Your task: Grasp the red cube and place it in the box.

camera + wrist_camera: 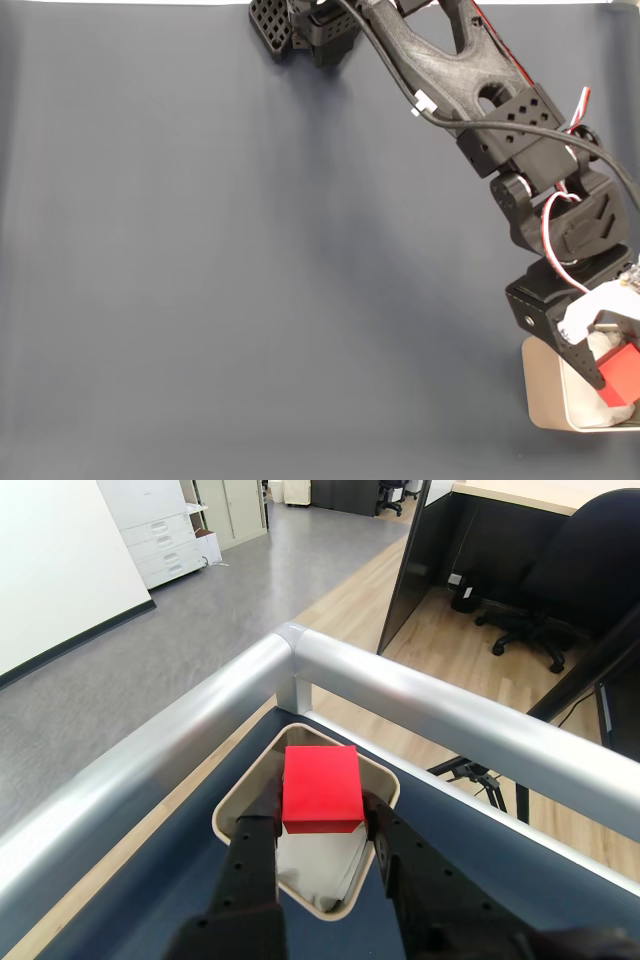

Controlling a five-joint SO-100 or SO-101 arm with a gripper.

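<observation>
Fixed view: arm (pixel 440 70) reaches from the far edge of the bench (pixel 250 280) to its near right corner. Gripper (pixel 612 375) sits directly above the box (pixel 540 395), which lies at that corner beside the right edge. Jaws clenched on the red cube (pixel 622 383), one on each side face. Wrist view: red cube (pixel 322 788) held level over the box (pixel 240 805) opening, clear of the white lining (pixel 315 870). Metal rail (pixel 420 695) borders the bench past the box.
</observation>
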